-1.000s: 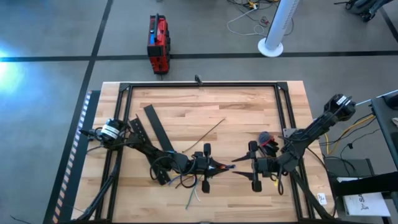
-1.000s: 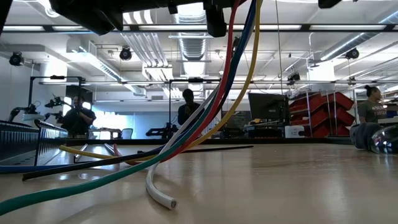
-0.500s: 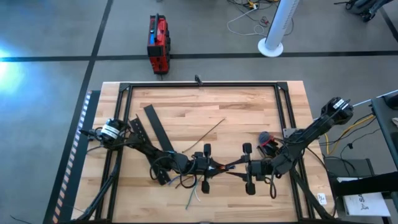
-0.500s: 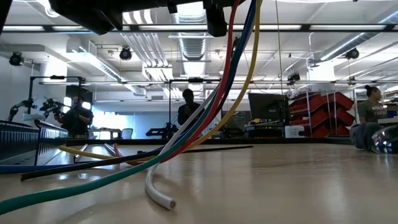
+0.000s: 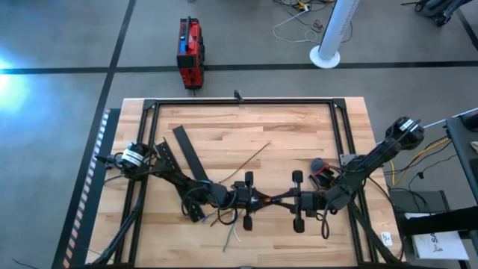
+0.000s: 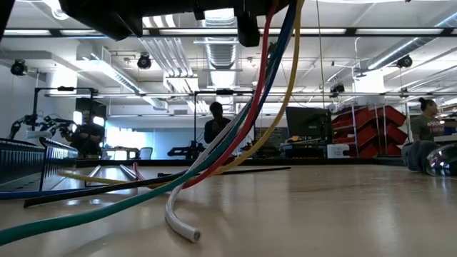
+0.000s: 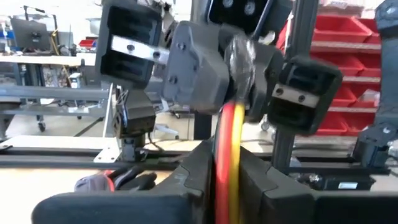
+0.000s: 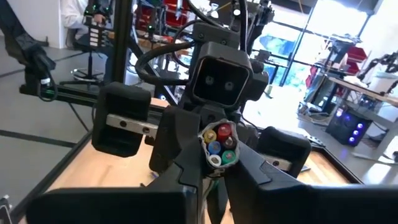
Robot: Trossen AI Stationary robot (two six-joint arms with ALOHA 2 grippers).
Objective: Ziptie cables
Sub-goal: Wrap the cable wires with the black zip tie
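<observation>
Closest to the low camera, the cables [image 6: 214, 153] trail onto the smooth pale wood table [image 5: 291, 134]: round, glossy, rubbery strands in white, green, red, blue and yellow, rising to the dark arms overhead. Midway across the front of the table, the left gripper [image 5: 258, 200] pinches the bundle. The right gripper [image 5: 287, 202], facing it, seems pressed onto the same bundle. Farther back lie flat black bars [image 5: 187, 153].
</observation>
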